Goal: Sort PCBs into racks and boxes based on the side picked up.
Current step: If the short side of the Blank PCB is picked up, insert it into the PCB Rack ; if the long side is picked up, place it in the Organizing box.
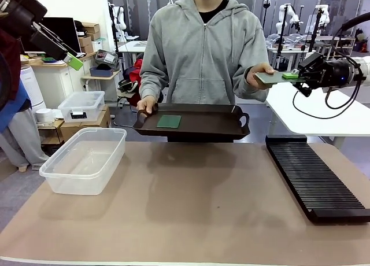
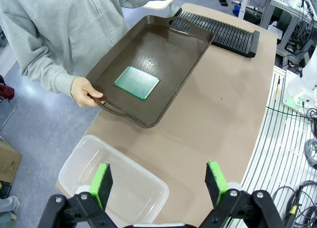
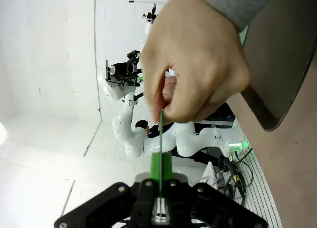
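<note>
Right gripper [image 3: 161, 161], black with green pads, clamped on near edge of thin green rectangular PCB [image 3: 161, 131], seen edge-on. Person's hand [image 3: 198, 64] pinches far edge. Step, likely: handover, board level, up beyond bench's far right corner. Next: person lets go, arm carries board to long black slotted rack [image 1: 315, 179] at right edge or clear plastic tub [image 1: 87, 182] at left edge. Which face decides, cannot tell. Second green board [image 1: 169, 121] lies flat in dark brown handled tray [image 1: 231, 130], held over far edge. Left gripper [image 2: 159, 181] spread wide, empty, above tub.

A white wall [image 1: 81, 3] backs a cluttered desk [image 1: 36, 62] with cardboard boxes [image 1: 89, 30], and a white table [image 1: 324, 113] stands on the grey floor [image 1: 14, 192].
</note>
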Motion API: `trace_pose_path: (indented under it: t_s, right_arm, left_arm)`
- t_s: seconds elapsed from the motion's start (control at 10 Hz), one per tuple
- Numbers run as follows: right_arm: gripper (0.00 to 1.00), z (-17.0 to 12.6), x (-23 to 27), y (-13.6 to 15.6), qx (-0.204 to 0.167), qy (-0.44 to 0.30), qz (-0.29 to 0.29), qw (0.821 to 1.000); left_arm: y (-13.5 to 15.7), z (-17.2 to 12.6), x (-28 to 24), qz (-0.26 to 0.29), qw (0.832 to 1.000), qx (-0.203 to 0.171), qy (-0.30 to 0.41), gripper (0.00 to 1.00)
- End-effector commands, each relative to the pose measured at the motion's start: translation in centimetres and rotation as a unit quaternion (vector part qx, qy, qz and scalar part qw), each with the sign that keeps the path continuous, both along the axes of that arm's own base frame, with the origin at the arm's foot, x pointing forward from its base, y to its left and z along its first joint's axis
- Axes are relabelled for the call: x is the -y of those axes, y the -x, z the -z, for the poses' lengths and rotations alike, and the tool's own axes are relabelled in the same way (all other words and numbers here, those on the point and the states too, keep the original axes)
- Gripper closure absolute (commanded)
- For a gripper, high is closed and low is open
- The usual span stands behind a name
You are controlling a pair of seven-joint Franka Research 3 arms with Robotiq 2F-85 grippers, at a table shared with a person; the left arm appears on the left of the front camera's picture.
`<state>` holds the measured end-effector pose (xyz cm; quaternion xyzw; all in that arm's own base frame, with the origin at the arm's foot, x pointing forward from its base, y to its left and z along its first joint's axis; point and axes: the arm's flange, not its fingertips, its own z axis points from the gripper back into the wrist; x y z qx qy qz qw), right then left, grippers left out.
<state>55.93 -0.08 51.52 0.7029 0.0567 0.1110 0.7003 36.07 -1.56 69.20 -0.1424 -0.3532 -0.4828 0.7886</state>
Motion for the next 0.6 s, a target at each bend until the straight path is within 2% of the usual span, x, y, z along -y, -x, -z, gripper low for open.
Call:
trace_pose_path:
  t_s: [0.0, 0.5]
  right_arm:
    - [1.0, 0.01, -0.06, 0.11, 0.005, -0.005, -0.007, 1.0]
    - [1.0, 0.01, -0.06, 0.11, 0.005, -0.005, -0.007, 1.0]
  left_arm:
    - [-0.06, 0.18, -0.01, 0.0, 1.0, 0.002, 0.0, 0.0]
    - [-0.06, 0.18, -0.01, 0.0, 1.0, 0.002, 0.0, 0.0]
